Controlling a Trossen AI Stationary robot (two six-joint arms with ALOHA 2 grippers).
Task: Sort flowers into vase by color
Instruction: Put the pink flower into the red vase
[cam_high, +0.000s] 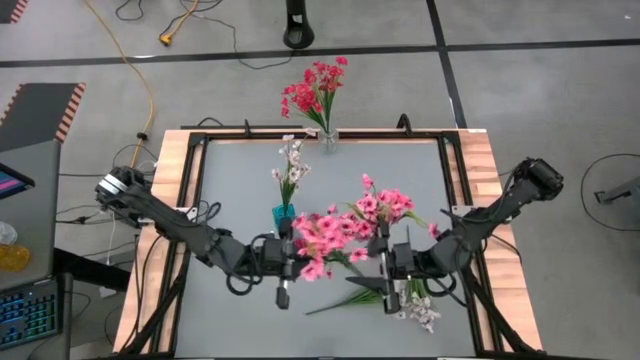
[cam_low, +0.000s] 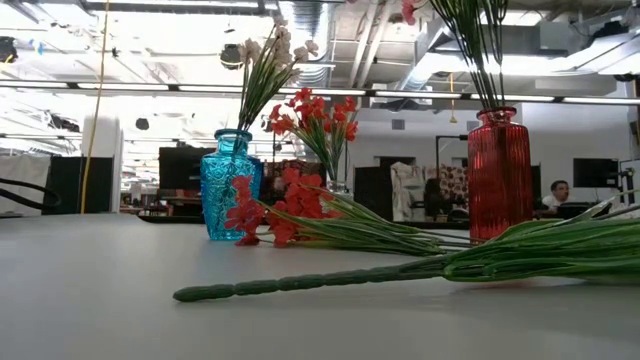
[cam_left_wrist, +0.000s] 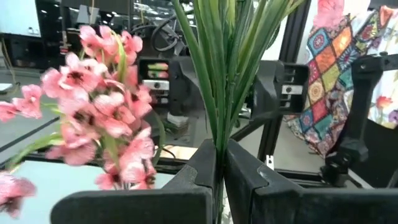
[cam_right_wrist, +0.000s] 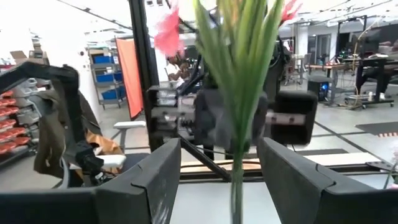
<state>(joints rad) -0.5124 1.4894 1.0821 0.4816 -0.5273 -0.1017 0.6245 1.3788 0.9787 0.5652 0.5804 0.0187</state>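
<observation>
Behind the pink sprig, the red vase was hidden from above; at table height its blooms ran past the top edge. The white sprig beside it stayed too small to detail, and the people behind the vase were tiny

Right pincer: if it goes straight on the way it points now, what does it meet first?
The right pincer, open, has a green flower stem standing between its fingers. Beyond it, the left arm faces it; depth is unclear.
</observation>
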